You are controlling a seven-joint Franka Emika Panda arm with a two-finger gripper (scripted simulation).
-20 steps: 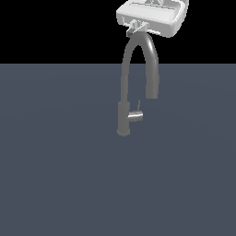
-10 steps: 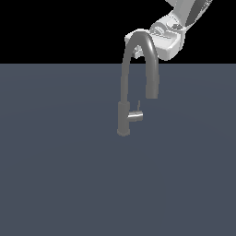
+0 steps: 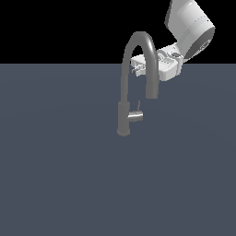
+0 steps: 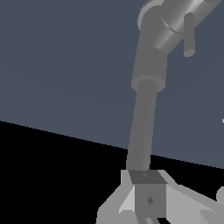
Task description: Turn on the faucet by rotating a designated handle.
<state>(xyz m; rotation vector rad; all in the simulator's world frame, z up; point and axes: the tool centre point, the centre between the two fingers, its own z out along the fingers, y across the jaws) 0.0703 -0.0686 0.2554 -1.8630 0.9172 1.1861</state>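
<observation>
The gripper (image 3: pixel 137 69), its spread impossible to judge, hovers high behind the faucet (image 3: pixel 123 99). The handle (image 3: pixel 135 116) sits well below it. Descending straight risks striking the arched spout.

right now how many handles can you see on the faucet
1: the handle juts from the faucet base column toward the exterior view's right, below the spout opening. Another could be hidden behind the column.
</observation>
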